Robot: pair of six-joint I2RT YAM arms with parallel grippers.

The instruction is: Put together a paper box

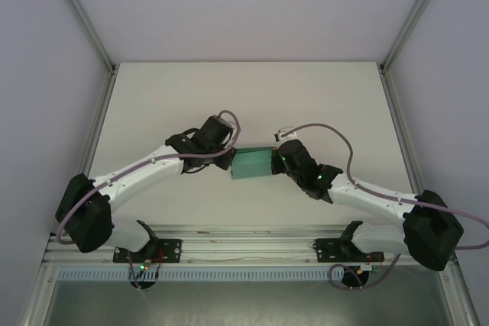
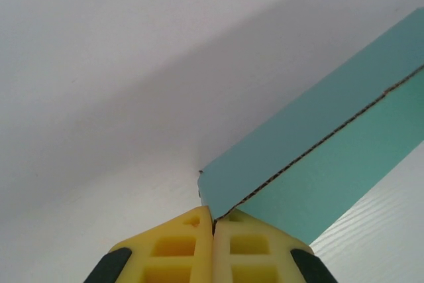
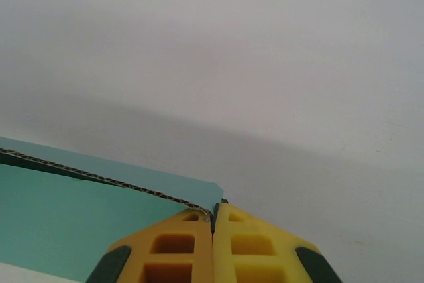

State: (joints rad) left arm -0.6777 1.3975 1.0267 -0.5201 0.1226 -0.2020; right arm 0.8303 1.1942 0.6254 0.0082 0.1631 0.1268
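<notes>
- While both arms reach inward over the table point(image 1: 252, 97), the box point(image 1: 252, 164) lies between them, near the middle of the surface and somewhat closer to the arm bases than to the far edge.
- From above, the box reads as a teal-green rectangle with its long side running left to right.
- The left gripper point(image 1: 231, 164) is at the box's left end and the right gripper point(image 1: 276, 163) is at its right end.
- In the left wrist view, the left gripper point(image 2: 212, 220) is clamped on the box: its yellow fingers point(image 2: 172, 250) press together, with a corner of the card caught in the seam between them.
- From that corner the box point(image 2: 318, 157) stretches up and to the right as two teal panels, with a dark dotted line between them.
- In the right wrist view, the right gripper point(image 3: 213, 217) is likewise closed on a corner of the card, its fingers point(image 3: 255, 250) tight against each other.
- There the box point(image 3: 79, 220) runs off to the lower left, with a raw corrugated edge showing along the top of the near panel.
- Whether the box rests on the table or is held just above it cannot be told.
- A purple cable point(image 1: 336, 139) loops over each arm.
</notes>
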